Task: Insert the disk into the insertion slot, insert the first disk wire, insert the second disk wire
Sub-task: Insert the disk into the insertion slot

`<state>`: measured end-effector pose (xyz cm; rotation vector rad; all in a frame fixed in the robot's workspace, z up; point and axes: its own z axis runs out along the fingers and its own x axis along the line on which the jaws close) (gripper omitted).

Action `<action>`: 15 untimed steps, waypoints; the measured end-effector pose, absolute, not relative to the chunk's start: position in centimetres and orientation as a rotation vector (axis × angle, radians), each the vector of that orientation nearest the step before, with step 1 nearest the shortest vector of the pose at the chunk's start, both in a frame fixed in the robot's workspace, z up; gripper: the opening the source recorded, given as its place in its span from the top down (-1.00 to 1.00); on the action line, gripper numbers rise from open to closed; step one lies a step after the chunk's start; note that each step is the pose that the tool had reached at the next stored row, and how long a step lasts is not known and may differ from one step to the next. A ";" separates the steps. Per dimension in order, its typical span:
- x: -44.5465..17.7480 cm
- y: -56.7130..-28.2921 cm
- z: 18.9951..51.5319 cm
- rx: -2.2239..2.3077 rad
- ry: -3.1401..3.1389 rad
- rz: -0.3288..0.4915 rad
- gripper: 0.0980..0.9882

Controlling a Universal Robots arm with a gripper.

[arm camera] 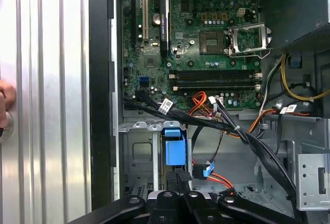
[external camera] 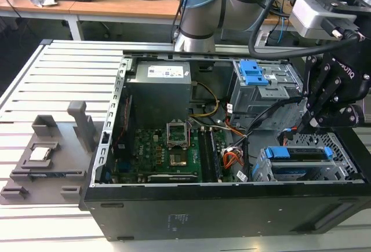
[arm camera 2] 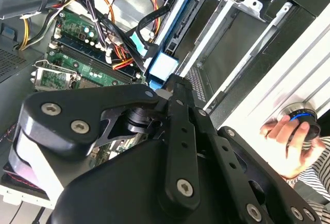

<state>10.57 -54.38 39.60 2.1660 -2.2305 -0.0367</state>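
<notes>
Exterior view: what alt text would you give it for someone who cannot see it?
A robot arm's black gripper hangs over a flat metal hard drive in a bright blue bracket, which sits in a silver perforated drive bay at the exterior view's right of an open black computer case. A green motherboard lies beside it.

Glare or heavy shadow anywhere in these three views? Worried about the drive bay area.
First wrist view: the table glares near white, the motherboard is evenly lit. Second wrist view: the table is washed out and the black pincer sits as a dark mass in front. Exterior view: the insertion slot is well lit, the case's outer panel near black.
</notes>
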 end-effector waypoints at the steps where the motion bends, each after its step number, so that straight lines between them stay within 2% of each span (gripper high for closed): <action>1: 10.6 -54.4 39.6 2.166 -2.230 -0.037 0.98; 15: 12.1 -54.3 39.3 2.163 -2.228 -0.039 0.98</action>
